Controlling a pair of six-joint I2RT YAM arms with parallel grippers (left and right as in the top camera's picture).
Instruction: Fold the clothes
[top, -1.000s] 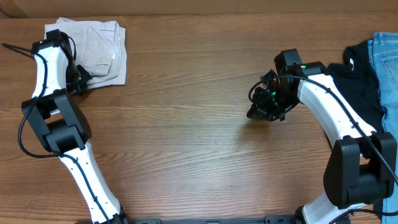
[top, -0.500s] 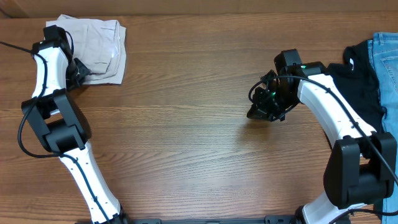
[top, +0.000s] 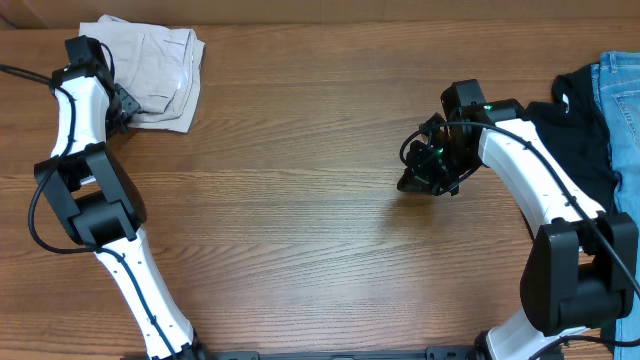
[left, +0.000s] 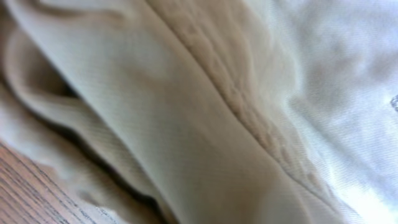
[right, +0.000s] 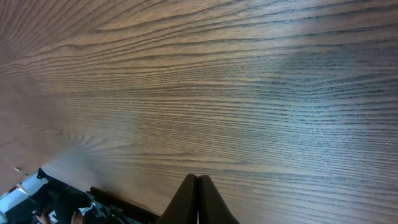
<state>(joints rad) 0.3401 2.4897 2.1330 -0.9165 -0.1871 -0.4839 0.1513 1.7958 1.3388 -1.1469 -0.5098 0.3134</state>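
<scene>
The beige shorts (top: 155, 70) lie folded at the table's far left corner. My left gripper (top: 118, 104) is at their near left edge. The left wrist view is filled by the shorts' cream fabric (left: 205, 118) with a stitched seam, and the fingers are hidden in it. The cloth moves with the gripper, so it is shut on the shorts. My right gripper (top: 410, 182) hangs over bare wood at mid right. Its fingers (right: 198, 179) are pressed together and hold nothing.
A black garment (top: 580, 130) and blue jeans (top: 625, 100) lie piled at the right edge, behind the right arm. The wooden table (top: 300, 200) stretches between the two arms. The table's back edge runs just behind the shorts.
My left gripper has moved toward the back of the table, and the shorts have slid with it toward the far left corner. The right arm has not moved.
</scene>
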